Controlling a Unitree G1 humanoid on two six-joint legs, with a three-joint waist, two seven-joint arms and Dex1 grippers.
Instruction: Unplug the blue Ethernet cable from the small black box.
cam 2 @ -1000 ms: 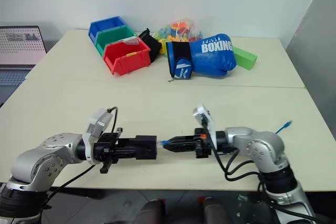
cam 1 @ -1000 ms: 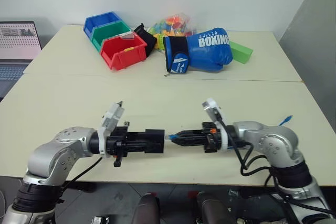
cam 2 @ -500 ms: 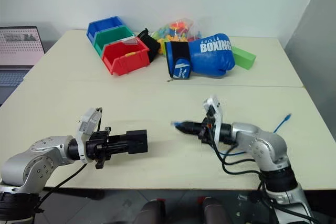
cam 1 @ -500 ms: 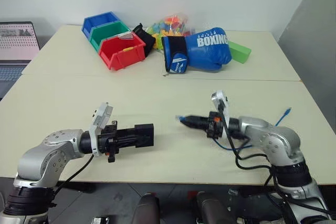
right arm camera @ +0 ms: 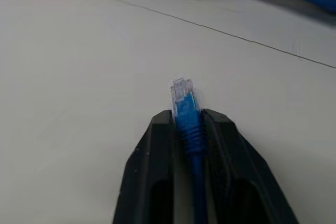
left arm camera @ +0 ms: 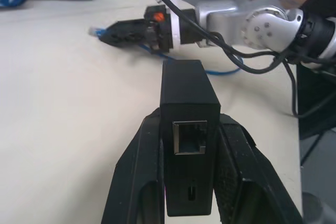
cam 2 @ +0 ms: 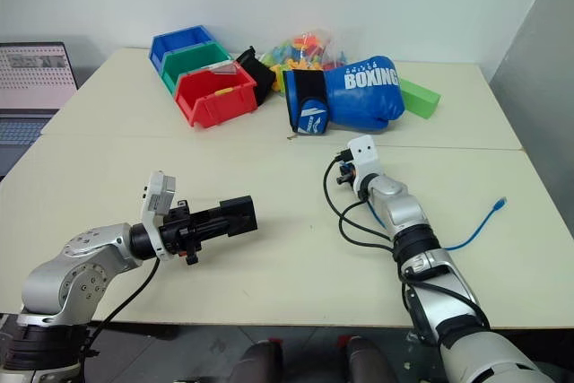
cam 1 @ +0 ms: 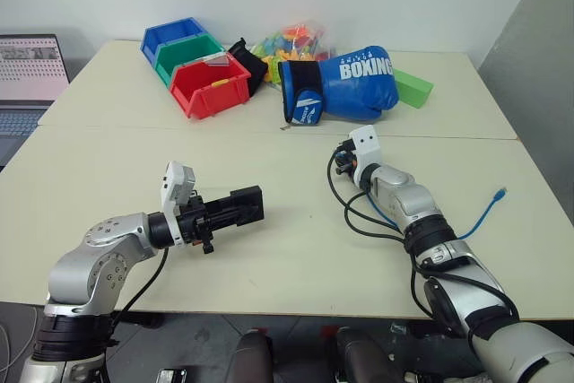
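box: small black box — matte, empty port showing, held level above the table | cable: blue Ethernet cable — unplugged, clear plug free, toward 3 o'clock of the box

Table: bins, boxing glove

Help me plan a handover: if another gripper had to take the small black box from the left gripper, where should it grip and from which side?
Probably the small black box's far half, from above: the left gripper's fingers cover its near flanks, and its port faces back.
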